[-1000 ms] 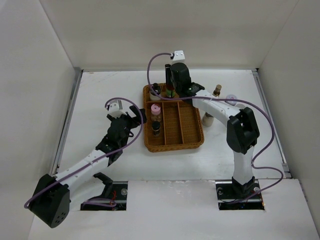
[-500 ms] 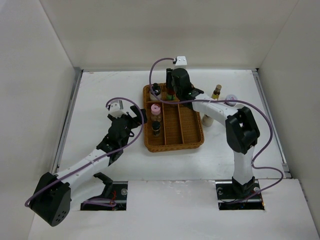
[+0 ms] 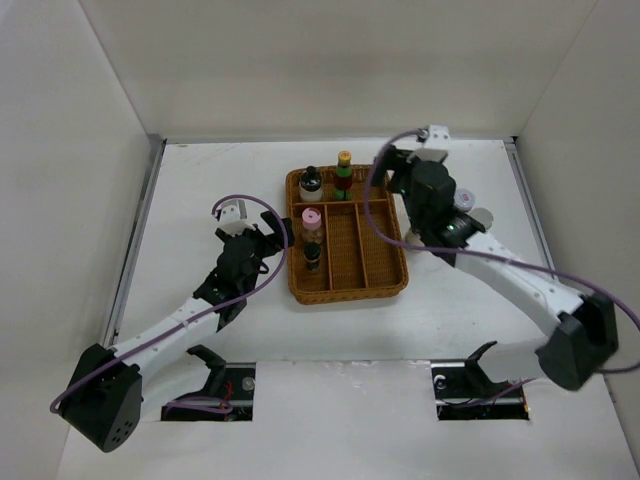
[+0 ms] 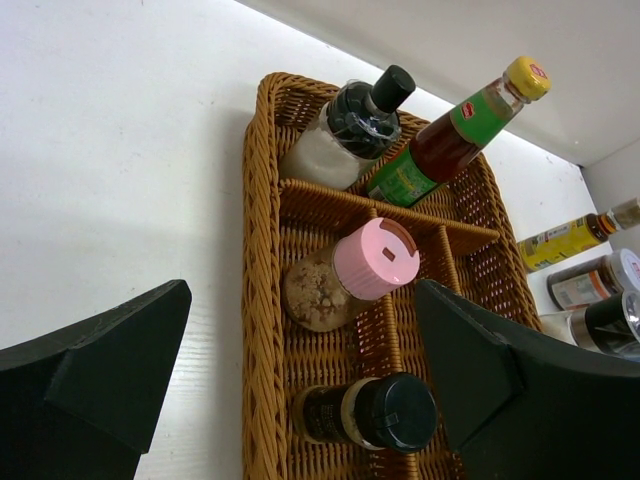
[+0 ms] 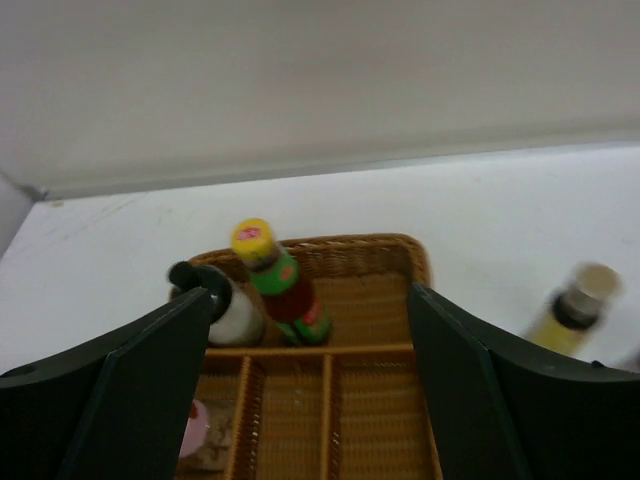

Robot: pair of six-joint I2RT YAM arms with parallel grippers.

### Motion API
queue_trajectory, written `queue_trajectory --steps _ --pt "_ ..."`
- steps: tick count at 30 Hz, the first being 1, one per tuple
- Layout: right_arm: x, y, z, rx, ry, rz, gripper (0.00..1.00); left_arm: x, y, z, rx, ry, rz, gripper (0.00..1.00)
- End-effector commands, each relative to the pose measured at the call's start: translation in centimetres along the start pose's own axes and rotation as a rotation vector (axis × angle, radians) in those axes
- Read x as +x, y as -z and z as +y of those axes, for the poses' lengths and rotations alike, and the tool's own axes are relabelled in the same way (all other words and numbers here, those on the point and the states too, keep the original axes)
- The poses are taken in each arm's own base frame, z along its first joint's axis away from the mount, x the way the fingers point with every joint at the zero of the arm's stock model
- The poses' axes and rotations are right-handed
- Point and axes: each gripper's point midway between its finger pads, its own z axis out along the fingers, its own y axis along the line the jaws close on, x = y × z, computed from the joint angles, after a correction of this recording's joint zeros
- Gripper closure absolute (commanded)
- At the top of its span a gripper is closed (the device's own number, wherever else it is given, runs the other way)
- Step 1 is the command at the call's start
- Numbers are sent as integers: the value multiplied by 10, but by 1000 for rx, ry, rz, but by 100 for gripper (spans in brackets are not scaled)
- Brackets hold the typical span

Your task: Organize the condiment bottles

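Right now both grippers are empty. Right gripper (image 3: 392,161): fingers wide apart, nothing between them, hovering over the far-right corner of the wicker tray (image 3: 350,292) and facing the far edge of the tabletop (image 3: 200,180).

Straight ahead of those fingers, in the tray's far compartment, stand the yellow-capped sauce bottle (image 4: 450,130) and the black-capped bottle (image 4: 345,125), both upright. The pink-capped jar (image 4: 350,275) and black-capped jar (image 4: 375,412) are in the left-hand lane.

The loose ones are outside the tray, on the side toward the tabletop's right edge: the brown-capped bottle (image 5: 575,305), blurred, sits off to the right of the right finger. The silver-lidded jar (image 4: 598,282) is just beside it. Both are upright, long axis vertical.

Left gripper (image 3: 278,238): fingers apart, parked just off the tray's left rim, with the whole tray between it and the loose bottles.

So the right arm is clearly nearer. My judgement is that the next pick means swinging rightward and closing across a standing bottle.
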Motion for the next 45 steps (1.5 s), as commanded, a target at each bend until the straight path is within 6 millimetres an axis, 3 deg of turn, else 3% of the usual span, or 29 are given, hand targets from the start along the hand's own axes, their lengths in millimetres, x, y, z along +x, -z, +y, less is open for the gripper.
queue_trajectory --steps 1,4,7,10,14,19,22,23,25,30,37,41,45 --pt "43 31 -73 235 9 72 13 -12 1 -12 45 34 -41 3" --pt "72 51 -124 373 61 132 7 -9 0 -17 61 38 -25 3" --pt "97 62 -145 416 75 197 2 -8 -1 -16 59 38 -23 3" --pt "112 62 -146 403 67 232 0 -9 0 -16 59 41 -26 3" --pt "120 50 -134 337 47 252 0 -6 -2 -12 48 37 -20 3" --pt "134 31 -139 327 37 280 0 -7 -2 -14 53 38 -22 3" --pt "139 24 -142 333 40 289 9 -8 -1 -12 50 40 -23 3" --pt "136 22 -144 342 33 274 12 -9 -1 -13 53 42 -27 3" --pt "130 18 -143 342 31 243 27 -6 -2 -12 49 38 -19 3" --pt "95 9 -137 347 72 112 45 -2 -4 -14 52 33 -7 3" --pt "19 9 -92 261 65 -46 46 -2 -4 -12 48 36 -11 3" --pt "14 -27 -55 141 46 -41 46 -2 -5 -12 48 36 -11 3" --pt "14 -64 -33 90 33 -53 45 -9 -3 -4 30 43 -34 3"
